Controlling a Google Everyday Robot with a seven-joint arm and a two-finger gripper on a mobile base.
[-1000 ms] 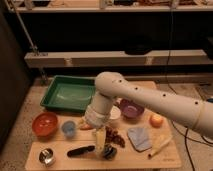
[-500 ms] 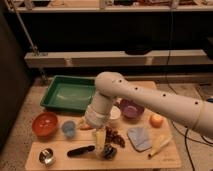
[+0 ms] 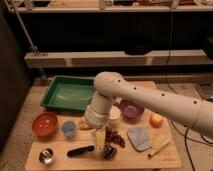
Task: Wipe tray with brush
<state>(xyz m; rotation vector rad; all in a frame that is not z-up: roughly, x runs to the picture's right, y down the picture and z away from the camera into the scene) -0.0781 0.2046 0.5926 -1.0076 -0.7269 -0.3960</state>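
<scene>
Step in hand: reach for the brush point(image 3: 79, 150). It lies flat at the front of the tabletop point(image 3: 131, 161), well apart from the tray point(image 3: 67, 95), which sits at the back left. The gripper point(image 3: 103, 144) hangs well above the brush's right end, on an arm point(image 3: 150, 102) that comes in from the right. Jaws spread wide, nothing grasped (the brush looks flat on the wood, not lifted).

To do it well:
- Set the jaws across the brush's narrow width.
- Come straight down and close only once one jaw sits on each side.
- Stay clear of the cup point(image 3: 68, 128) and the dark round thing point(image 3: 109, 151) below the gripper.
- Lift high enough to clear the tray's rim.

Hard to make out:
- The brush's right end is in plain view, but I can't tell which end carries the bristles.
- Cannot tell whether they touch the brush.
</scene>
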